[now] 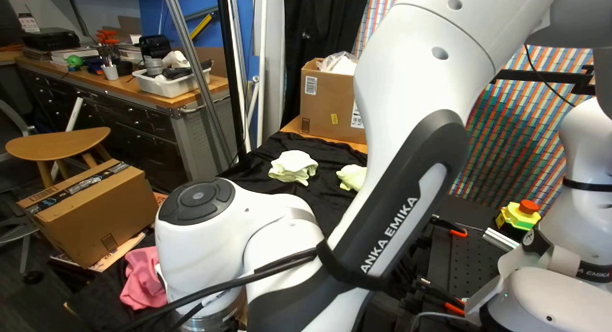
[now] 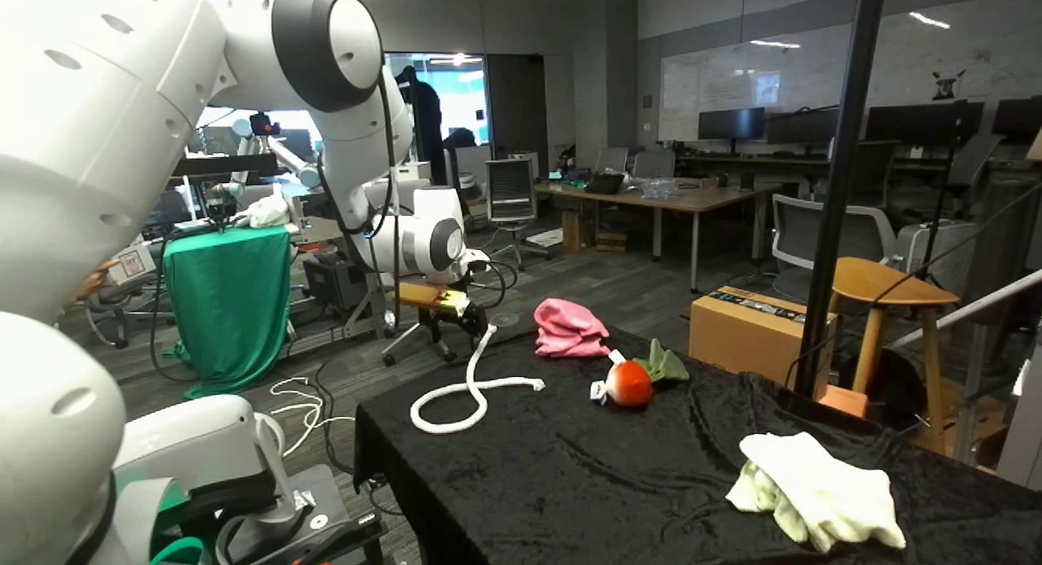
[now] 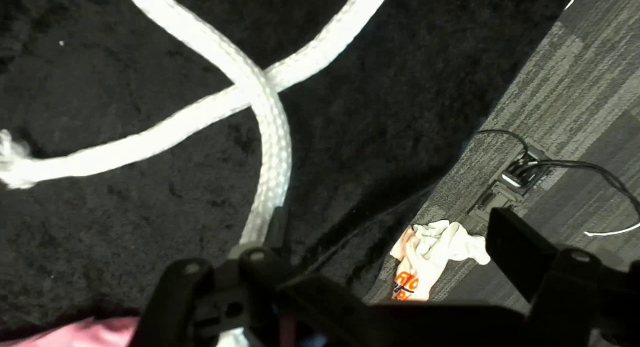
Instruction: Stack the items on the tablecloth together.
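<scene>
Under the wrist camera, the pincer [image 3: 387, 218] stands wide apart with nothing gripped. Just outside one jaw runs the white braided rope [image 3: 275, 137], which crosses itself on the black velvety tablecloth [image 3: 400, 102]; whether rope and jaw touch, I cannot tell. The step in hand looks like collecting this rope. The next move, I judge, calls for shifting sideways until a strand lies between the jaws, then closing. The tablecloth's edge is near, with carpet [image 3: 560, 87] beyond, so a poor grip could send the rope over it.

In an exterior view, the pink rag [image 2: 568, 330] sits near the pincer, and the red-and-white ball [image 2: 630, 384] lies just beside the rag, with folded green fabric [image 2: 665, 365] behind. Both could be brushed in passing. Well apart lies a whitish cloth [image 2: 830, 488] with greenish lower folds; one cloth or two, I cannot tell.

A pale yellow-green cloth [image 1: 352, 177], seen in an exterior view, lies near that whitish cloth without touching, so stacking seems barely begun. The robot arm [image 1: 416, 69] partly hides it. A brown cardboard box [image 1: 330, 106] stands just past the tablecloth.
</scene>
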Controlling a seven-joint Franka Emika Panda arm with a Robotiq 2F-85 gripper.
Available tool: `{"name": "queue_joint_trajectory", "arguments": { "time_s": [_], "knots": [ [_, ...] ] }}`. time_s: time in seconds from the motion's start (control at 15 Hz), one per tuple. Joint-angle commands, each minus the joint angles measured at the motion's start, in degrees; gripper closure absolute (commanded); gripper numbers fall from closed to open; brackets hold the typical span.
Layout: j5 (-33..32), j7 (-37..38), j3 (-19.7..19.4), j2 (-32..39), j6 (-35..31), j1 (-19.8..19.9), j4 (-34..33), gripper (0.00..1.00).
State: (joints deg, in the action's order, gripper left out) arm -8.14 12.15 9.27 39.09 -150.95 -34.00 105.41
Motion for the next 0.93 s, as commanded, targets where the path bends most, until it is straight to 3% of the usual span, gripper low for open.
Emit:
{"name": "queue_joint_trajectory", "arguments": {
  "time_s": [0.0,0.33,0.87],
  "knots": [
    [-3.4,3.6,-3.9,0.4,-0.8,-3.1,-2.4,0.0],
    [-6.9,6.6,-7.8,-1.6,2.5,-5.8,-2.3,0.0],
    [-9.6,8.1,-9.0,-0.5,9.1,-5.9,-4.6,0.0]
  ]
}}
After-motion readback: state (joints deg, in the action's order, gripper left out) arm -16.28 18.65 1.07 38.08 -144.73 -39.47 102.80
